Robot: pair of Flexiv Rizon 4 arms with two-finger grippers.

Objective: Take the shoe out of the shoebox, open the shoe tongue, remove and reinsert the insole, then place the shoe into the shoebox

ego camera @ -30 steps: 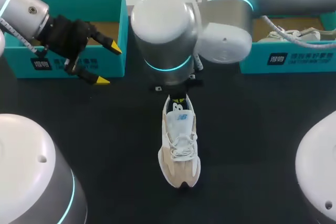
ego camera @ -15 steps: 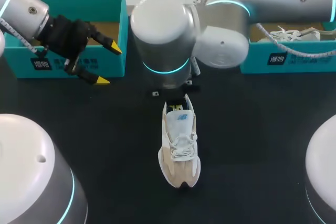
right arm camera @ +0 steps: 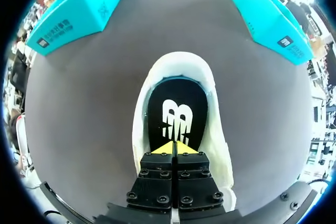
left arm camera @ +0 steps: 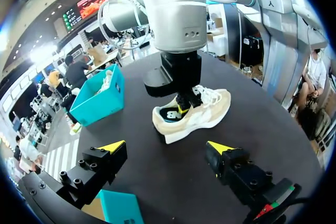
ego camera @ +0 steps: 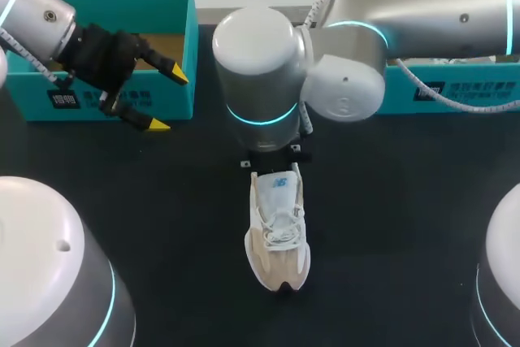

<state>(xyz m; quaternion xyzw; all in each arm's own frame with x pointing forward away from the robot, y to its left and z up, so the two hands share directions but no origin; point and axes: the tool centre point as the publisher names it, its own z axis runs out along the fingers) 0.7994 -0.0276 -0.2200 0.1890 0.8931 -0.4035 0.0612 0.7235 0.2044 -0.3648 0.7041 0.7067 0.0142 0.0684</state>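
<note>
Right jaws closed inside shoe [right arm camera: 179, 64] over insole [right arm camera: 176, 106]; left jaws wide, empty

You have the shoe [ego camera: 278, 237] standing upright on its sole at the middle of the counter [ego camera: 390, 225], toe toward the near edge and heel toward the far edge. It is a white and beige sneaker with white laces. Its black insole [right arm camera: 176, 114], marked in white, shows inside the heel opening. The left shoebox [ego camera: 175, 62], teal and open, sits at the far left corner. The right shoebox [ego camera: 455, 91], also teal, sits at the far right.
</note>
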